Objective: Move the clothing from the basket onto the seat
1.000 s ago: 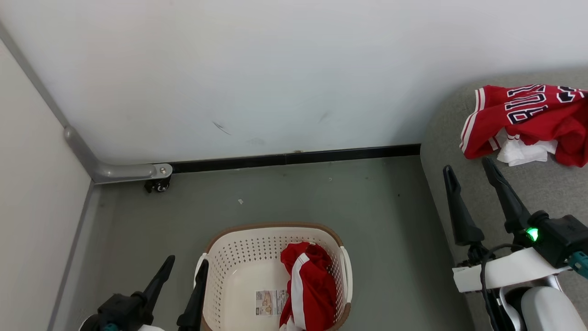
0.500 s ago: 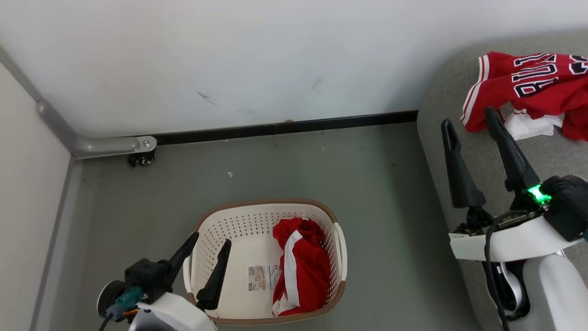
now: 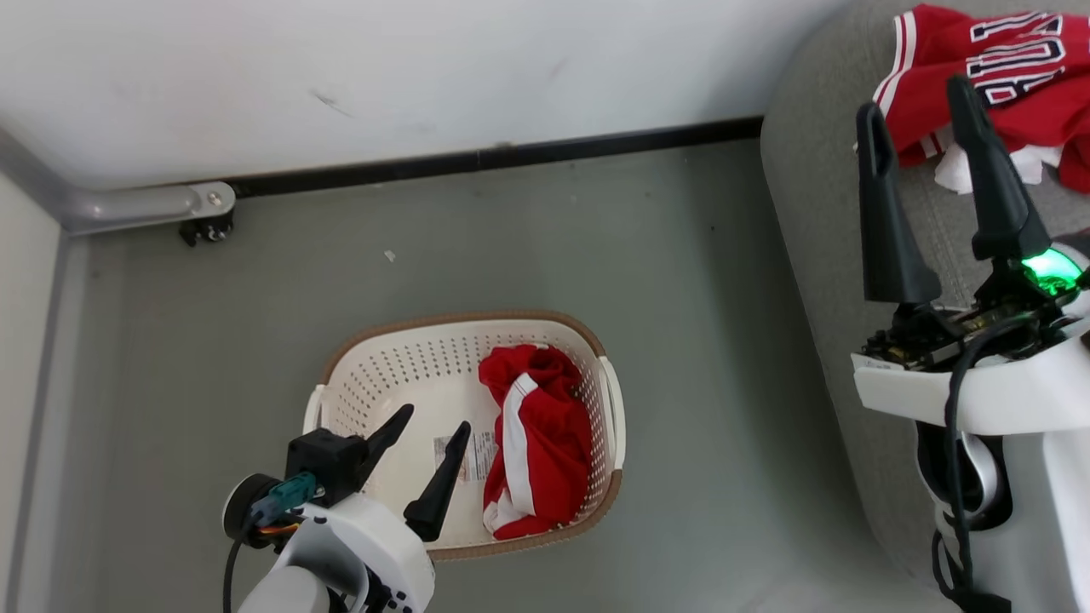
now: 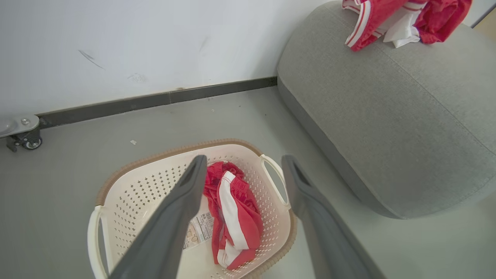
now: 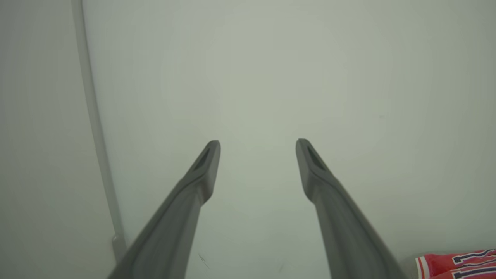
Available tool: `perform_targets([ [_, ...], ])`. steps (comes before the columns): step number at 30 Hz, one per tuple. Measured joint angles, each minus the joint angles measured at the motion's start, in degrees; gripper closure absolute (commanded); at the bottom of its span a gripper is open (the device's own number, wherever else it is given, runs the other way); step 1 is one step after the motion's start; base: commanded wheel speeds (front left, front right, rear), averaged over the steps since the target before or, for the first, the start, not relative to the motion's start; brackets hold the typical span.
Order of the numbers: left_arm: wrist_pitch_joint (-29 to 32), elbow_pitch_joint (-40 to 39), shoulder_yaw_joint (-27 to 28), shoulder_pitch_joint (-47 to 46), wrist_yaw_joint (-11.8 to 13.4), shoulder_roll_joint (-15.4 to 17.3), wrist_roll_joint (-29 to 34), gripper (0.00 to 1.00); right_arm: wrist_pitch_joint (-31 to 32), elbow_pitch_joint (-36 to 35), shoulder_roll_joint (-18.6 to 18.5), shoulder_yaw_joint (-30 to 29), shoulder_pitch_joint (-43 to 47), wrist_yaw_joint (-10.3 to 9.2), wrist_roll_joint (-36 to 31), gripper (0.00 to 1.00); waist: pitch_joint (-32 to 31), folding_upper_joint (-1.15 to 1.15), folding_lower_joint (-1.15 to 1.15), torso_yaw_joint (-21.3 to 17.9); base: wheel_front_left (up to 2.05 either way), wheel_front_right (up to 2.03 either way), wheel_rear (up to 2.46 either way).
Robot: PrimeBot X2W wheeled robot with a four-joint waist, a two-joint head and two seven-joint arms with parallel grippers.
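1. Basket (image 3: 400, 368): cream plastic with perforated sides and a brown rim. It stands upright on the grey floor (image 3: 681, 298), near the white wall (image 3: 426, 68) and well apart from the sofa (image 3: 817, 213).
2. Shorts (image 3: 536, 434): red with a broad white stripe, crumpled. They lie inside the basket against its right side. A printed label (image 3: 481, 444) on the basket bottom shows just beside them.
3. Jersey (image 3: 1069, 119): red, with black white-edged lettering and striped trim. It lies bunched on top of the sofa near the wall, with a white part showing at its lower edge.
4. Left pincer (image 3: 434, 419): fingers apart and holding nothing. In the head view it sits over the left half of the basket, tips pointing toward the shorts. In the left wrist view the two fingers frame the shorts, one to each side. No contact with the cloth is visible.
5. Right pincer (image 3: 914, 94): fingers apart and holding nothing. It is raised over the front part of the sofa, and in the head view its tips overlap the near edge of the jersey. Contact cannot be confirmed. The right wrist view faces the wall, with a corner of the jersey at its lower right.
6. A green light (image 3: 1052, 268) is lit on the right wrist.
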Motion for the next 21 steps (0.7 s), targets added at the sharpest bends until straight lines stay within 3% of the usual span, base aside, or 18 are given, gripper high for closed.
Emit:
perform_targets([
  [21, 2.3, 8.5, -7.3, -11.3, -0.9, 1.1, 2.9, 0.0, -0.1, -6.8, -0.5, 4.6, -7.9, 0.0, 2.1, 0.0, 12.7, 0.0, 0.0, -4.0, 0.0, 0.0, 0.0],
])
